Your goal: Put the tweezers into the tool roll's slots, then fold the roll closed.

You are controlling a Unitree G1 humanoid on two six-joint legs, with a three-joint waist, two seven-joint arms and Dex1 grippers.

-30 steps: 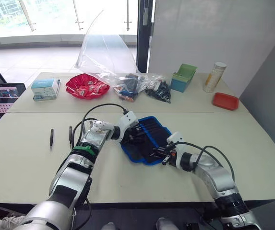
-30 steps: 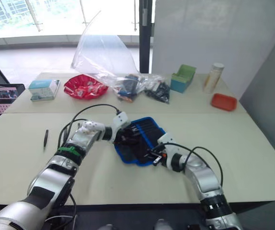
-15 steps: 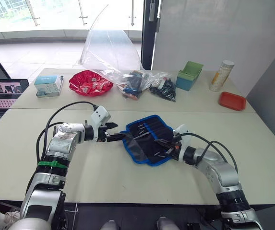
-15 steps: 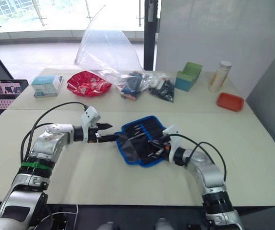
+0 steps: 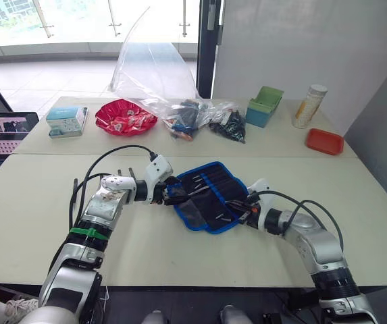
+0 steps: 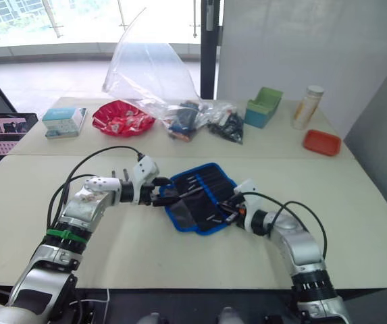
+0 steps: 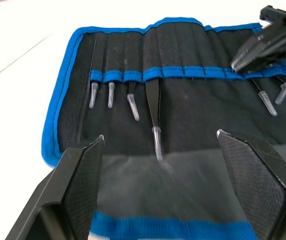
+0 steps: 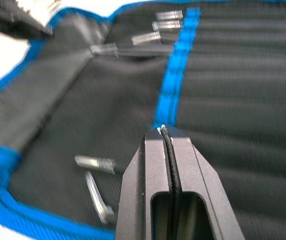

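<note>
1. the tool roll (image 5: 210, 194), a rectangular fabric pouch with bright blue edging and a black inner face, lies unrolled on the pale table (image 5: 31, 223) between my two arms.
2. the slim black pointed tweezers (image 7: 152, 102) sit in the slots (image 7: 133, 55), narrow black fabric pockets under a blue band. four stand toward one side and two near the opposite edge, with clear caps on their tips. one tweezer hangs lower than its neighbours.
3. my left pincer (image 7: 160, 187) is spread wide and holds nothing. its black fingers (image 7: 78, 175) straddle the roll's near flap.
4. my right pincer (image 8: 166, 134) has its fingers pressed together with nothing visibly between them. its tip rests at the blue band near the roll's far side.
5. judgement: the roll is still being unloaded, and the step in hand is taking out the low tweezer and laying it on the table beside the others.
6. to do it well, i should press the roll flat with the right pincer so that it does not slide.
7. i should then bring the left pincer down on the low tweezer, not on its neighbours, and grip no fabric.
8. i should slide the tweezer out low and lay it on the table. a high lift could shake the other tweezers out of their slots.
9. no brand, label or writing can be read on the roll or tweezers. the print on the small box (image 5: 65, 122) at the table's far left is too small to read.
</note>
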